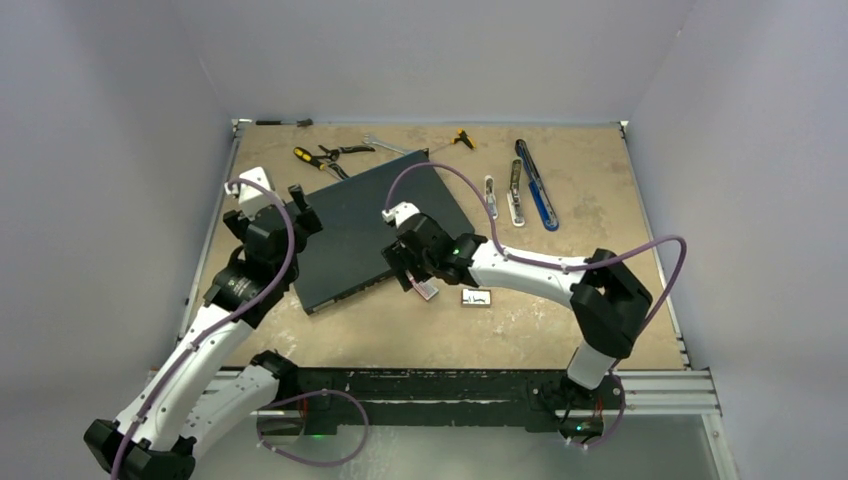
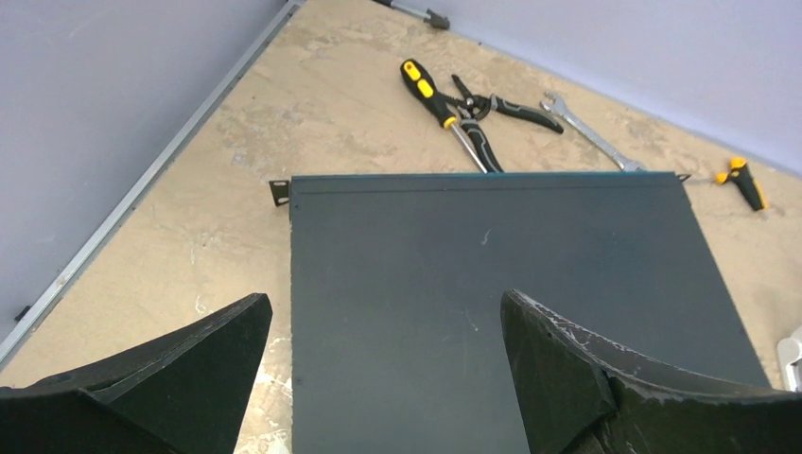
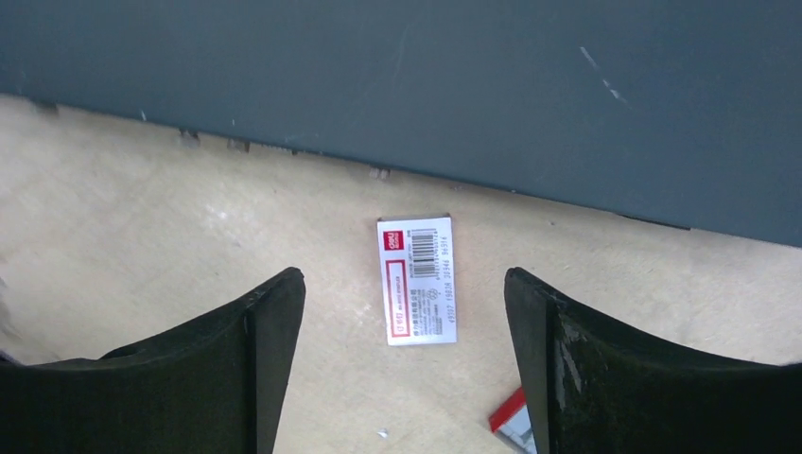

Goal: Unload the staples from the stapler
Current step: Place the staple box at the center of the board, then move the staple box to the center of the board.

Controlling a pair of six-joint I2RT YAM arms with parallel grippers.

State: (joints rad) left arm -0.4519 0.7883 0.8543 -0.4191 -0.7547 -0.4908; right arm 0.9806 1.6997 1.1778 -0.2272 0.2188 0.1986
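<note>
Spread right end effector point(image 3: 404, 276) hangs over a small red-and-white cardboard box point(image 3: 417, 293). Beneath it lies a silvery speck point(image 3: 381, 434), possibly a staple. The blue-and-silver stapler point(image 1: 537, 190) lies well apart, near the counter's point(image 1: 560, 330) far edge. Left end effector point(image 2: 385, 298) is spread too.

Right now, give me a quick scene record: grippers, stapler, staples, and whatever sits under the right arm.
left gripper: open, empty, over the dark panel
right gripper: open, empty, above the small box
small box: flat on the table, untouched, near the panel edge
stapler: far right of table, clear of both arms
staples: none discernible
</note>
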